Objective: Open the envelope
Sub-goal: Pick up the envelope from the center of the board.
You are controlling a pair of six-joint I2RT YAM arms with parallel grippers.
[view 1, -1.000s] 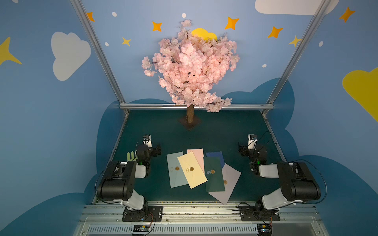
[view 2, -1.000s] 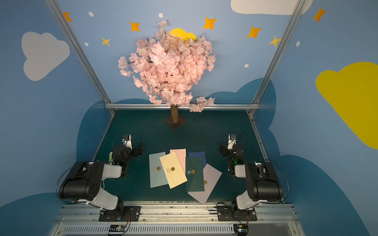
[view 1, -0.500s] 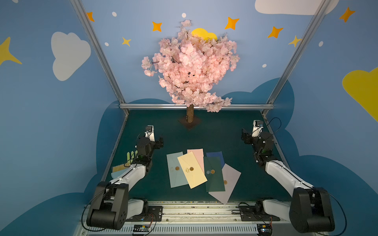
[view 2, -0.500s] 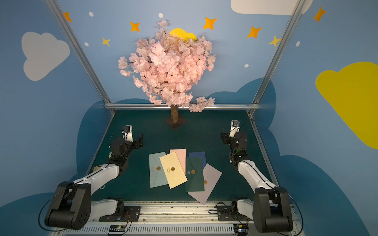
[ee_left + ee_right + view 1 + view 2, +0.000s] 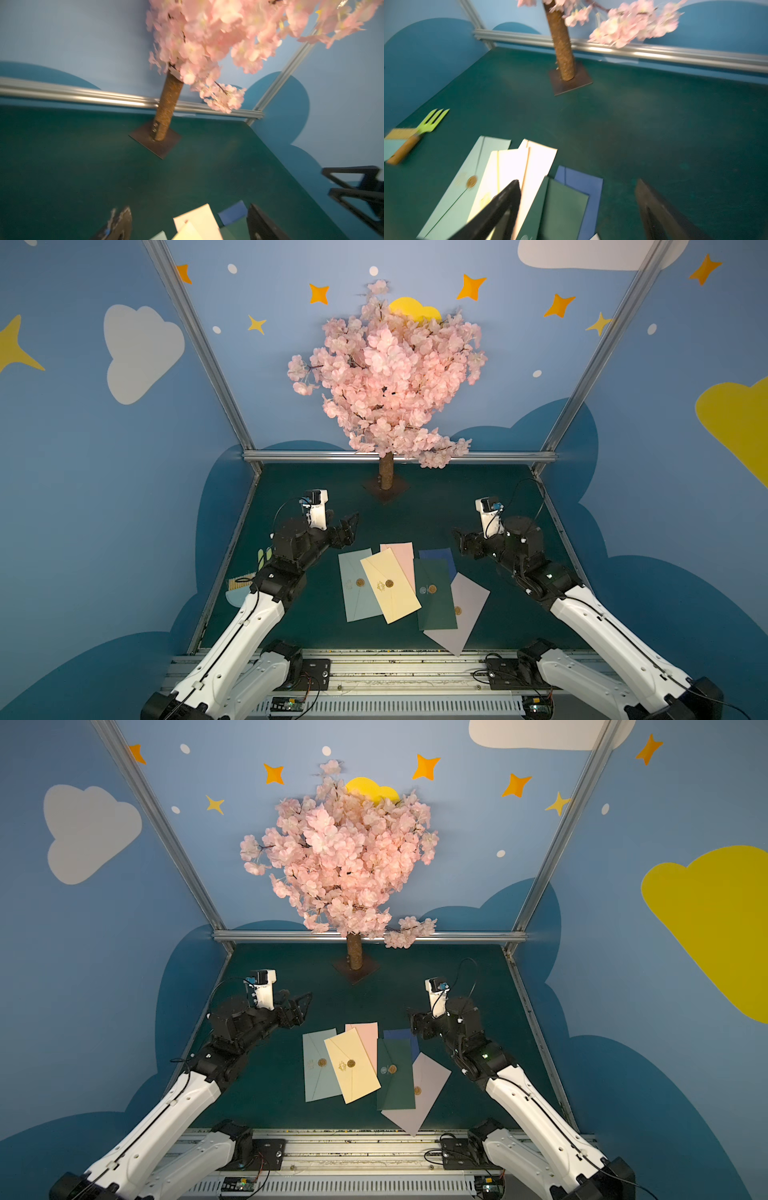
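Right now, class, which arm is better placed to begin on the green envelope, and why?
Right, probably. The right tool hangs open close by the far end of the green envelope. The left tool, also open, sits across the fan, with the teal envelope and yellow envelope between.

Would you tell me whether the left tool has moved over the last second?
Yes. The left tool has shifted inward toward the table's centre and is now close to the far corner of the teal envelope.
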